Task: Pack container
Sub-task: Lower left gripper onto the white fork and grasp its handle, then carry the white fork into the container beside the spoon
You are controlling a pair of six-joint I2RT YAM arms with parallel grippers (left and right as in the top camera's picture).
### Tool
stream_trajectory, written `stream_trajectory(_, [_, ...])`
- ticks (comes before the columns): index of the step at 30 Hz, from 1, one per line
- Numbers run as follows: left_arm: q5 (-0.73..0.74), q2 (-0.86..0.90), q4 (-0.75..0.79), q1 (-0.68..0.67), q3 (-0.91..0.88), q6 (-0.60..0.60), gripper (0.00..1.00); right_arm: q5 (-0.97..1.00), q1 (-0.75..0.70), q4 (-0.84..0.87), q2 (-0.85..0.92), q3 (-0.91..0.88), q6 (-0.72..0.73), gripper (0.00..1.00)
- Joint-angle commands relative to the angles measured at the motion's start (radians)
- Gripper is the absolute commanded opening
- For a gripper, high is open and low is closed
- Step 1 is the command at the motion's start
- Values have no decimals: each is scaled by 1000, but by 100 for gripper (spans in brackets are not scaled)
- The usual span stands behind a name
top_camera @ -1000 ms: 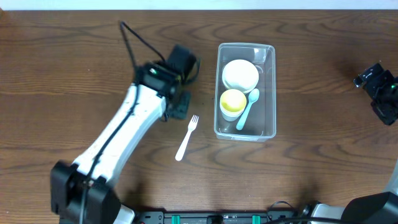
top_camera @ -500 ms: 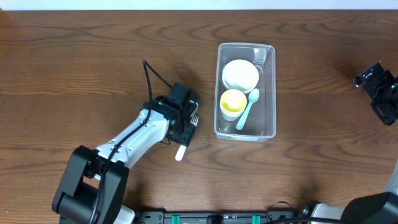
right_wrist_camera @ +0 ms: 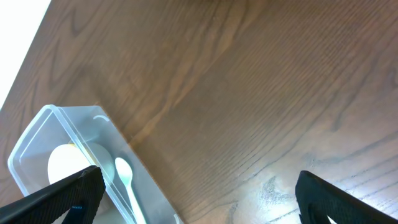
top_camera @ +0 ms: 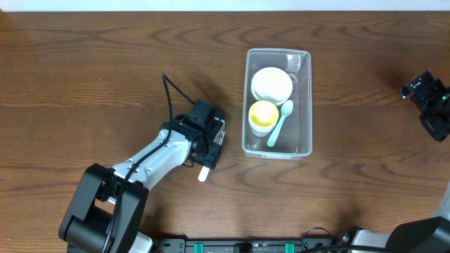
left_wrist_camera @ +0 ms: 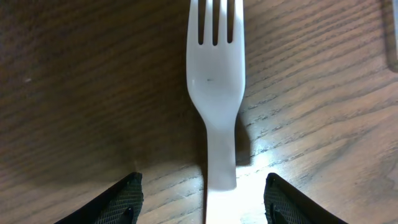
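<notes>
Container (top_camera: 301, 137) is lying right of centre on the table (top_camera: 84, 84), beyond the left gripper (left_wrist_camera: 205, 199), which is straddling a white fork (left_wrist_camera: 214, 81), jaws part open. Inside are sitting a yellow cup (top_camera: 263, 115) and spoon (top_camera: 279, 125), then a white bowl (top_camera: 271, 83). Farthest off, the right gripper (right_wrist_camera: 199, 199) is gaping wide.

Five things on one tabletop (top_camera: 84, 70), and two pincers.
One clear container (top_camera: 295, 144); one white bowl (top_camera: 272, 83); one yellow cup (top_camera: 264, 114); one pale blue spoon (top_camera: 280, 123); one white fork (left_wrist_camera: 214, 81). That makes two round vessels and two utensils. The pincers number two: the left pincer (left_wrist_camera: 202, 193) and the right pincer (right_wrist_camera: 198, 196).
</notes>
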Motion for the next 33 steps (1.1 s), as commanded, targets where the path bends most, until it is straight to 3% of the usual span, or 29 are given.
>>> stream_trajectory(1, [10, -11, 3, -18, 0, 0, 63, -1, -5, 0, 2, 3, 7, 99])
stream_trajectory(17, [4, 74, 41, -84, -1, -5, 55, -1, -5, 0, 2, 3, 7, 99])
stream_trajectory(24, [-27, 169, 65, -84, 2, -7, 38, -1, -5, 0, 2, 3, 7, 99])
stream_trajectory(33, [-131, 39, -76, -81, 88, -78, 15, -1, -5, 0, 2, 3, 7, 99])
